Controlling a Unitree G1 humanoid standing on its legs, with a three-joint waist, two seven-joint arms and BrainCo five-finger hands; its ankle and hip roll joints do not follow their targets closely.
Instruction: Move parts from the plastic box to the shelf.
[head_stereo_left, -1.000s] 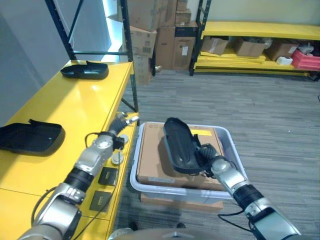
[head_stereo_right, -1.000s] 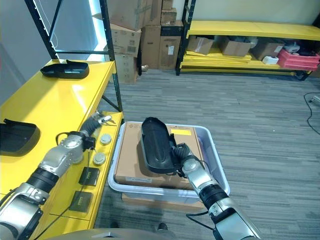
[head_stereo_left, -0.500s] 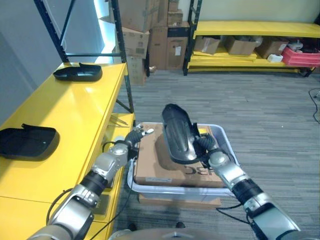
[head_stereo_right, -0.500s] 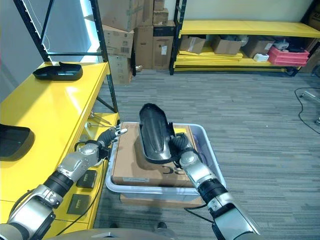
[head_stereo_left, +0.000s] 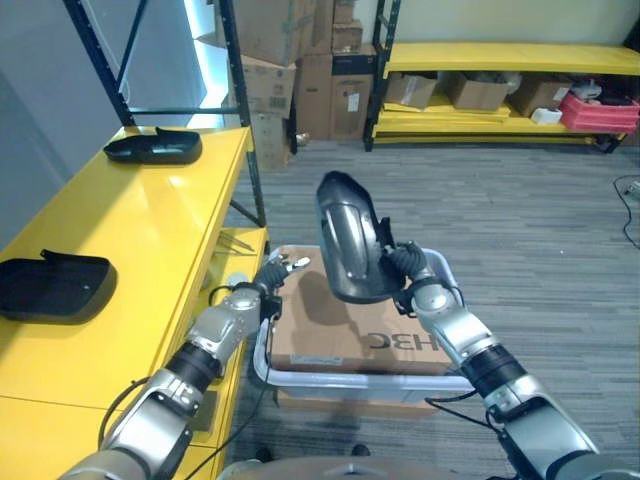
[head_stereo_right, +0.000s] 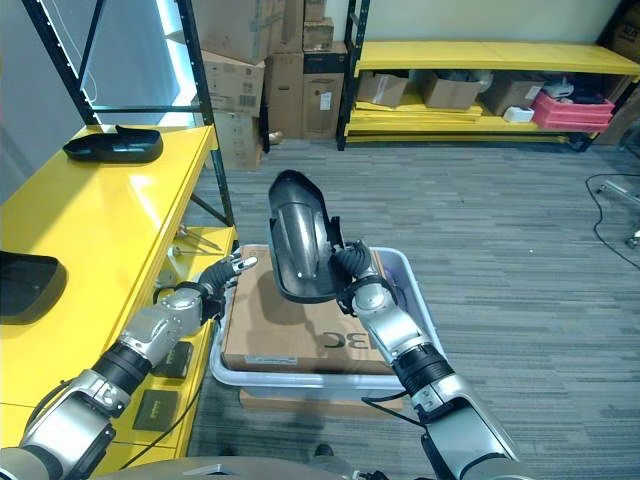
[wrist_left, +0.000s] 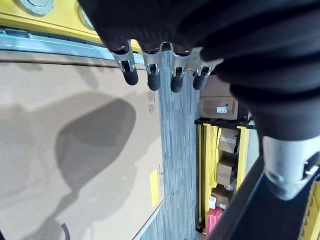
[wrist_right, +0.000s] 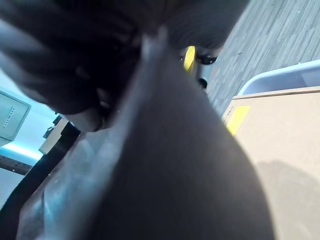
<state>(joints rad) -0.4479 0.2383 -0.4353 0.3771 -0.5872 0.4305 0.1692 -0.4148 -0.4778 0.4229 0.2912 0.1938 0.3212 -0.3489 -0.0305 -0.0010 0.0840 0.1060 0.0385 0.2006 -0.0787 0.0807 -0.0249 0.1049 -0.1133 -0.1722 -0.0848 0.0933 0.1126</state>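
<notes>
One black part (head_stereo_left: 348, 238) clasped by right hand (head_stereo_left: 408, 272) above plastic box (head_stereo_left: 444, 272); left hand (head_stereo_left: 272, 280) loose-fingered, empty.

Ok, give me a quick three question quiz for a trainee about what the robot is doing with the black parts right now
1. True or false: the right hand holds a black part above the plastic box.
2. How many black parts lie on the yellow shelf?
3. The left hand is: A) gripping a part, B) open near the box's edge, C) resting on the shelf.

Key: 1 true; 2 two; 3 B.
</notes>
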